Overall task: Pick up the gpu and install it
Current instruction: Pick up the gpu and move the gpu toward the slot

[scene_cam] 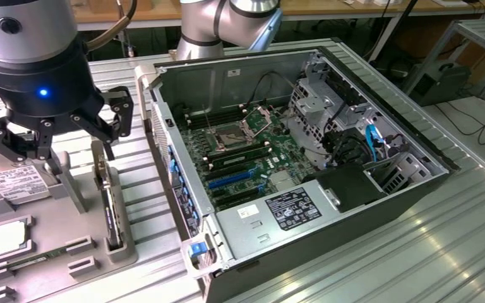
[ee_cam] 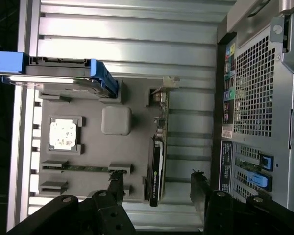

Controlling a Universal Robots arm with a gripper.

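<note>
Wrist view, nearest first: hand [ee_cam: 158,182] spread wide and empty, one finger on either side of the gpu [ee_cam: 157,169]. Stands on edge in a grey fixture [scene_cam: 65,230] at lower left of the exterior view, with the open computer case [scene_cam: 217,82] beyond. Probably light, stiff and fragile; best pinched across the thin faces, sparing the fan.

Silver-grey arm tubes [scene_cam: 217,28]; black wrist housing [scene_cam: 36,95] with blue light [scene_cam: 43,93]; black linkage-style pincer [scene_cam: 61,142], pivot screws.
</note>
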